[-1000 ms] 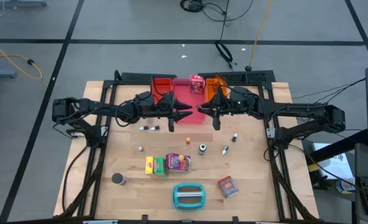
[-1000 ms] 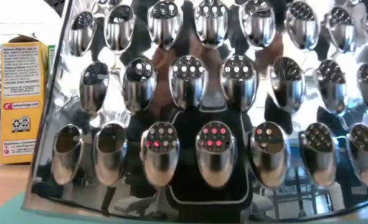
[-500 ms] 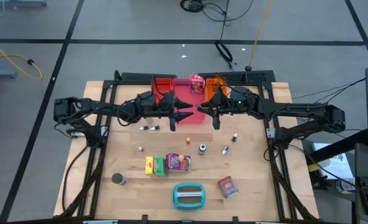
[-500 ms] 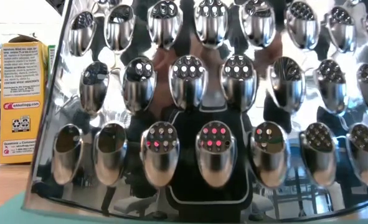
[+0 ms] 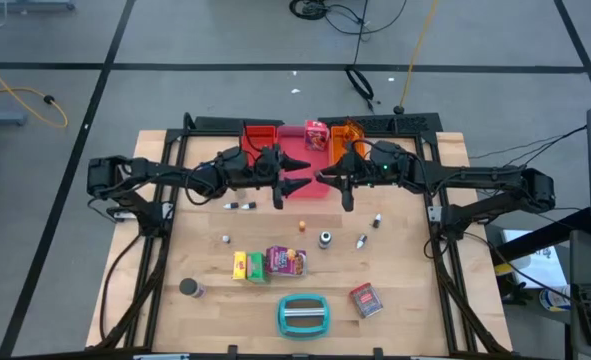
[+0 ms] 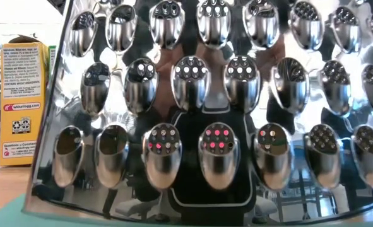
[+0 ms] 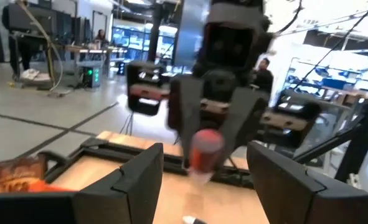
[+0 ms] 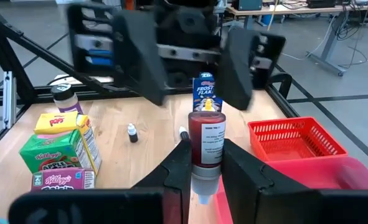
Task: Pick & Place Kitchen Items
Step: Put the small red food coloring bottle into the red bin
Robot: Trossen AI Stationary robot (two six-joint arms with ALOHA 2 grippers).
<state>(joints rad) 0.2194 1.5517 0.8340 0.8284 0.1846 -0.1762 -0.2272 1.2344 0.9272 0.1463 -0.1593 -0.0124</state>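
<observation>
A small red bottle [image 8: 205,140] with a label hangs above the pink tray [image 5: 293,160], and my right gripper [image 8: 202,171] is shut on it. My left gripper [image 7: 202,186] faces it from the table's left. It is open, its fingers [image 8: 140,59] spread wide just beyond the bottle, touching nothing. Other kitchen items rest on the table: yellow [image 5: 240,265] and green [image 5: 257,266] boxes, a purple packet [image 5: 287,260], a red-white box [image 5: 365,299], a dark can [image 5: 188,288] and several tiny shakers [image 5: 325,238]. My right gripper pinches the bottle's lower body [image 8: 205,160] between its two fingers. The fingers reach in about level from the table's right. The bottle stands upright across them, its pale end [image 8: 202,190] below the fingers, lifted clear over the pink tray.
Red [image 5: 262,135] and orange [image 5: 347,133] trays flank the pink one at the table's far edge, with a pinkish box [image 5: 316,133] between them. A teal-and-grey grater [image 5: 302,314] lies near the front edge and fills the low view [image 6: 205,126].
My left gripper has opened its fingers away from the red bottle, which stays in my right gripper. Both arms have kept their places.
</observation>
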